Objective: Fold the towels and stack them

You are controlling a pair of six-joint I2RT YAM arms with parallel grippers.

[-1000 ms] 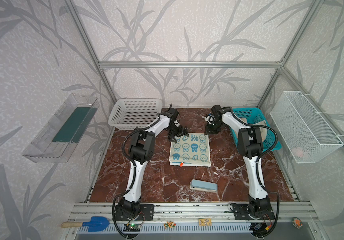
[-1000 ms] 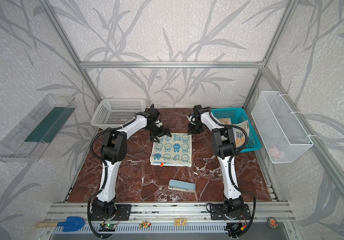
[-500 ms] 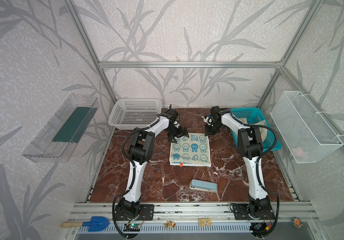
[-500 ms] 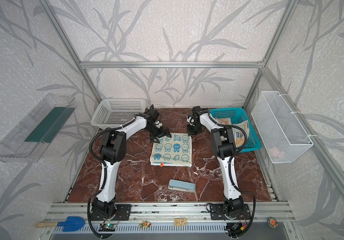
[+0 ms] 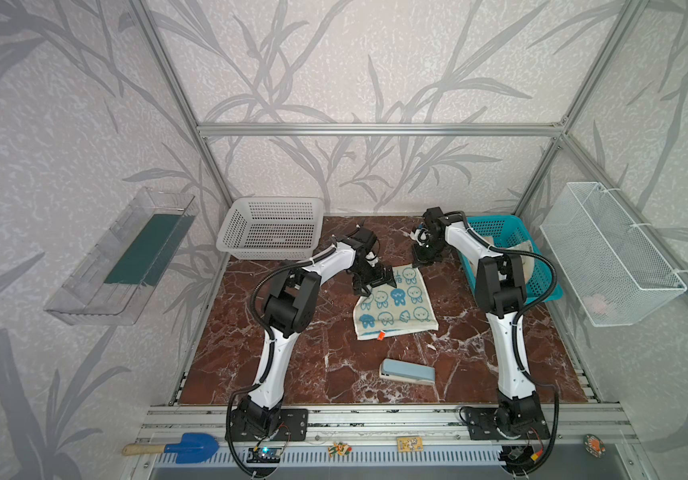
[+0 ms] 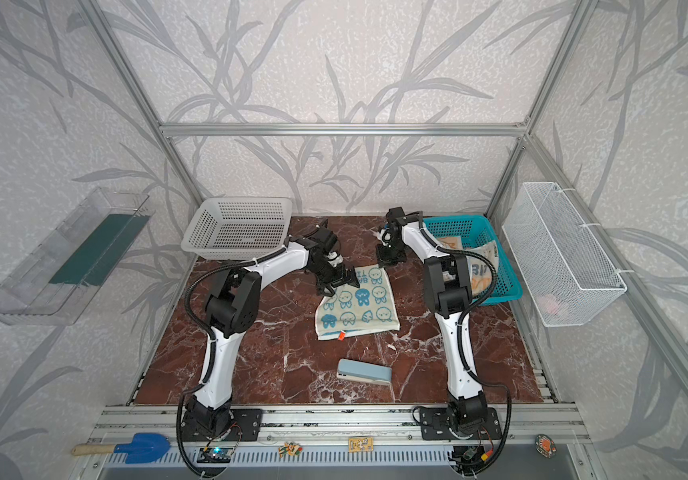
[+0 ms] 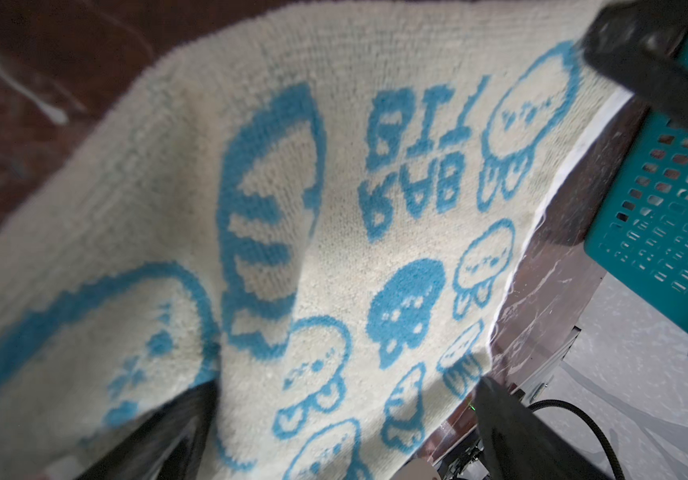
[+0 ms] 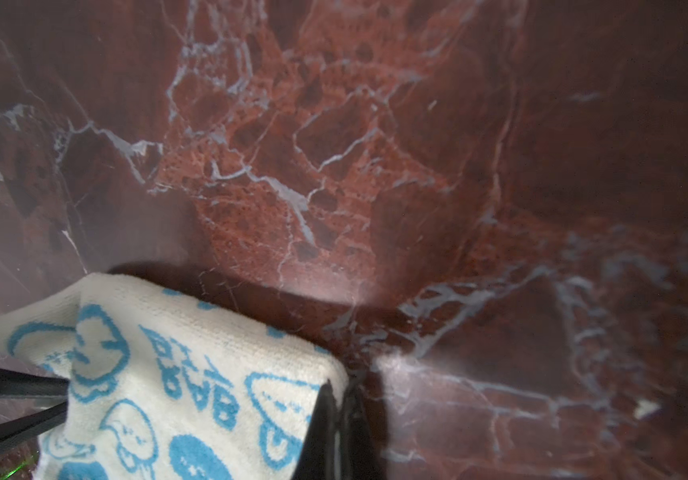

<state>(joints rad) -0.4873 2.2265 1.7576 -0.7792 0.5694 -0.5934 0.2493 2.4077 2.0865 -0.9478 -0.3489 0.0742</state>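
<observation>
Left wrist shows cream towel (image 7: 334,208) with blue faces

Both arms stretch forward, elbows bent and raised. Over to the left gripper (image 5: 376,280): tilted down, jaws spread wide (both black fingers (image 7: 159,436) show in its wrist view). And the right gripper (image 5: 426,258) points down at a slight tilt, jaws pressed together.

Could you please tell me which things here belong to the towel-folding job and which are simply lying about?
Job: cream-and-blue towel; towels in the teal basket; left tool; right tool.
Lying about: pale blue block; white basket; wire basket; blue scoop.
</observation>
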